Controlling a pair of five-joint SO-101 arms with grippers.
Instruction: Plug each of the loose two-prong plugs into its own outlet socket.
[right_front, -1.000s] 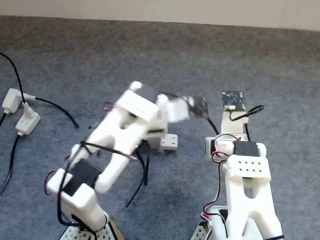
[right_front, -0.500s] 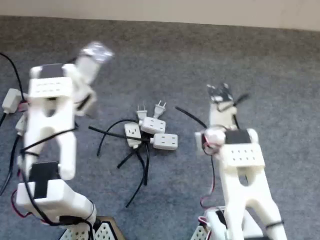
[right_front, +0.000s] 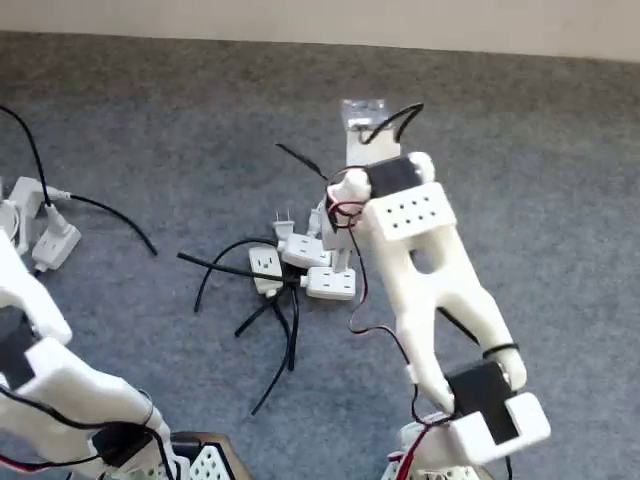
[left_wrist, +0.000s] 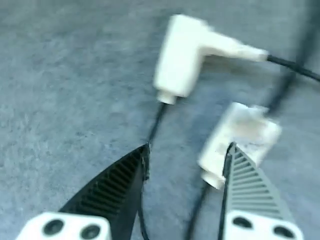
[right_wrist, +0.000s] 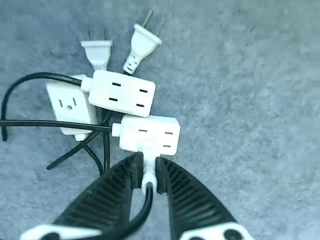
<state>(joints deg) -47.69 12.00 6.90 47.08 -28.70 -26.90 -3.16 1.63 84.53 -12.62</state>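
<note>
Two loose two-prong plugs (right_wrist: 97, 52) (right_wrist: 142, 45) lie prongs-up beside a cluster of three white outlet sockets (right_wrist: 122, 92) (right_wrist: 147, 132) (right_wrist: 70, 107) on black cords. My right gripper (right_wrist: 147, 160) hangs above the nearest socket, fingers closed on a white corded plug. In the high view the right arm (right_front: 410, 215) leans over this cluster (right_front: 330, 283), and one plug (right_front: 284, 222) is visible beside it. My left gripper (left_wrist: 188, 147) hangs open above two white sockets with plugs (left_wrist: 185, 55) (left_wrist: 240, 135) in them at the far left, touching neither.
Grey carpet (right_front: 520, 150) covers the whole surface. Black cords (right_front: 275, 330) trail from the cluster toward the arm bases. The two white sockets at the left edge (right_front: 52, 245) have cords running off the carpet's left side.
The left arm swung from the centre out to the far left edge. The right arm reached forward and left over the socket cluster, its gripper now above the nearest socket.
</note>
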